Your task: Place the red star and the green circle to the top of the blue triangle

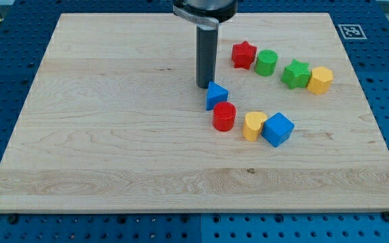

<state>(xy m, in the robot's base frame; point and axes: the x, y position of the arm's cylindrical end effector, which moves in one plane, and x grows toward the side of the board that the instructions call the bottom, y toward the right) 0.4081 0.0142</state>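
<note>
The red star [244, 55] lies near the view's top, right of centre, with the green circle [266, 63] touching its right side. The blue triangle [215, 95] lies below and to the left of them, near the board's middle. My tip [205, 86] stands just at the triangle's upper left, touching or nearly touching it. The rod rises from there to the view's top.
A red cylinder [224, 117] sits just below the triangle. A yellow heart [252, 125] and a blue cube [277, 129] lie to its right. A green star [295, 73] and a yellow hexagon [320, 79] lie right of the green circle. The wooden board [113, 135] has edges all round.
</note>
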